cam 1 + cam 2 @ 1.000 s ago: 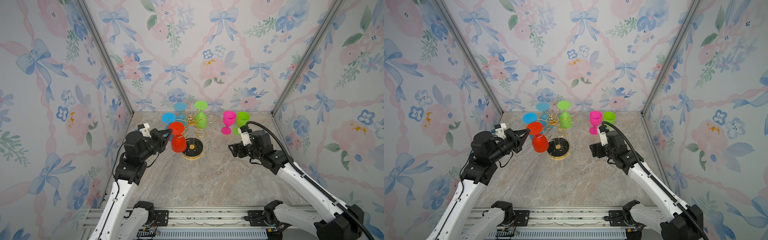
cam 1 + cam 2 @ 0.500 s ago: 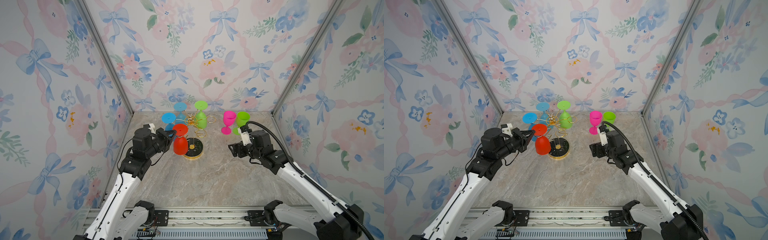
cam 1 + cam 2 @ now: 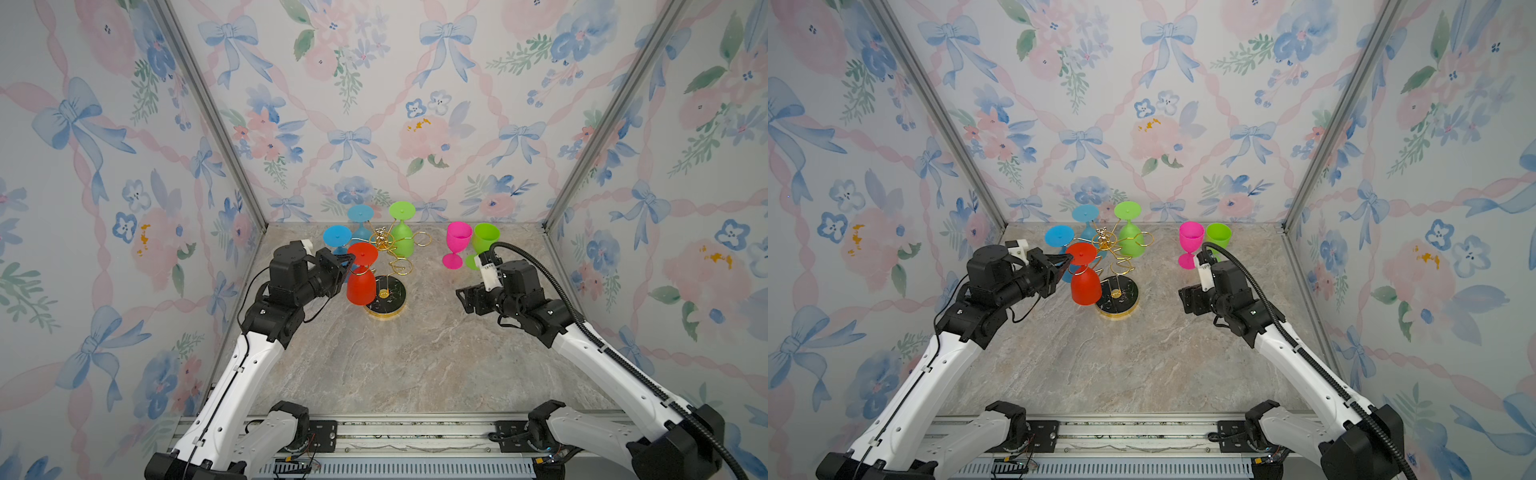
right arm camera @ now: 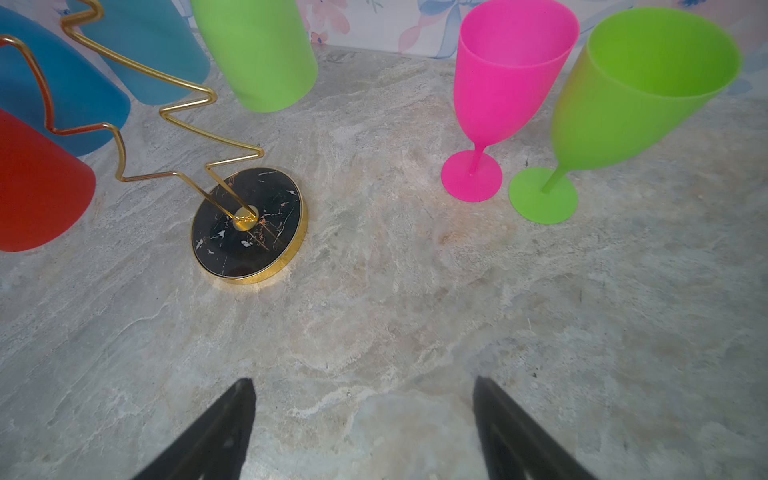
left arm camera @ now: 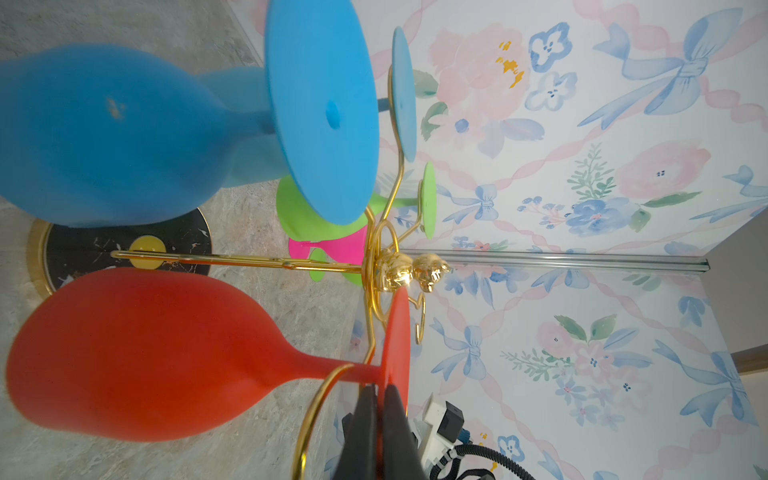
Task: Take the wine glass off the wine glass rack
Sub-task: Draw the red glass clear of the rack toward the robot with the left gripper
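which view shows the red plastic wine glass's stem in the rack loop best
Left wrist view: the red plastic wine glass is close, its stem through a loop of the gold wire rack. Both top views show it small, hanging bowl down; the right wrist view catches only bowl.

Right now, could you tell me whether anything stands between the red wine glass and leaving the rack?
Yes: the wine glass rack's gold loop curls around the stem of the red wine glass, between bowl and foot. The left gripper's fingers pinch the foot's edge. A blue glass hangs on the next arm.
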`<state>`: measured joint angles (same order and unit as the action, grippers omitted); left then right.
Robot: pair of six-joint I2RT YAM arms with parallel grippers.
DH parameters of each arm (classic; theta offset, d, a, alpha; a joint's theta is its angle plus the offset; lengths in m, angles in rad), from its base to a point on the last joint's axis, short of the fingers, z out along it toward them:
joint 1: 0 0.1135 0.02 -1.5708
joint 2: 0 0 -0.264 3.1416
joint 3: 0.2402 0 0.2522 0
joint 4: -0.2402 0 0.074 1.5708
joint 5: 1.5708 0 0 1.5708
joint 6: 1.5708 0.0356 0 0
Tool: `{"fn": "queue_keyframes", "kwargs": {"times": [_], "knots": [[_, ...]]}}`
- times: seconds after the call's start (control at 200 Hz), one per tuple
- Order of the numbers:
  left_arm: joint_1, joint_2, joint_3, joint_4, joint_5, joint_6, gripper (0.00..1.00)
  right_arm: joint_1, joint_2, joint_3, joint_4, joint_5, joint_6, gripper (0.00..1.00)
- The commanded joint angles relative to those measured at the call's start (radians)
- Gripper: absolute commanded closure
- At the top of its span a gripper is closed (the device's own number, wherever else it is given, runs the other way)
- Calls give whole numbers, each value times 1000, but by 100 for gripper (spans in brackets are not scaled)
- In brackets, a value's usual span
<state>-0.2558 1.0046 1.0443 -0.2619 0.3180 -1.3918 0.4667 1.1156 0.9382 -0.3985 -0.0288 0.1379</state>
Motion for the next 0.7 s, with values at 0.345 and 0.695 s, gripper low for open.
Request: {"fn": "queue_keyframes", "kwargs": {"times": [0.345,0.695], "knots": [[-2,25,71,-51,-55,70,100,9,-21,-33,13,20,-5,15],[58,-5,55,-80,-50,88,100,9,-49,-39,0,29,-7,15]]}}
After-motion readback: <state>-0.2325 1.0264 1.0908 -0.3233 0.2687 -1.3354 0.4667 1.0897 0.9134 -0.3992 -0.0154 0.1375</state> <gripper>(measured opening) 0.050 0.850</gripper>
